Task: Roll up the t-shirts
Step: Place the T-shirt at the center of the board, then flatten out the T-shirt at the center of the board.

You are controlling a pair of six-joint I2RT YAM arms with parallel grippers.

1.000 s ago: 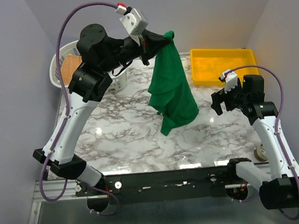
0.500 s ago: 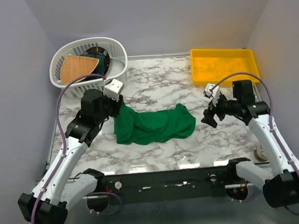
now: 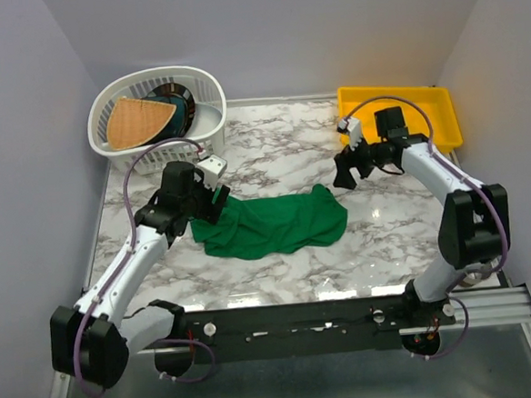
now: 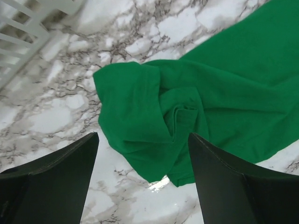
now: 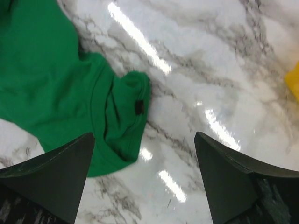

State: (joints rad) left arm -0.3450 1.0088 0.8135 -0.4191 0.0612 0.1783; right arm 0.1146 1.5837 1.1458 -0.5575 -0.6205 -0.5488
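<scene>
We start with the marble table (image 3: 396,235); on it lies the green t-shirt (image 3: 276,224), not yet rolled, a crumpled band whose long axis runs side to side, from one gripper toward the other.

The left gripper (image 3: 209,212) hangs right over the band's left end; its jaws stand wide apart with nothing in them. In its wrist view the bunched end (image 4: 154,121) sits between and just ahead of the two fingers; the rest of the shirt stretches away ahead and to the right of the jaws.

The right gripper (image 3: 343,171) is likewise spread wide and empty; it hovers at the band's other end, over the marble at the cloth's edge. Most of the shirt lies to the left of its jaws; the neck opening (image 5: 124,100), with its small dark label (image 5: 138,106), sits just ahead of its left finger.

We judge the left arm the nearer, being already above cloth; the right would need to shift toward the left of its jaws to reach the collar. Since the shirt is bunched, we reckon it wants spreading flat along that long axis before any rolling can begin.
</scene>
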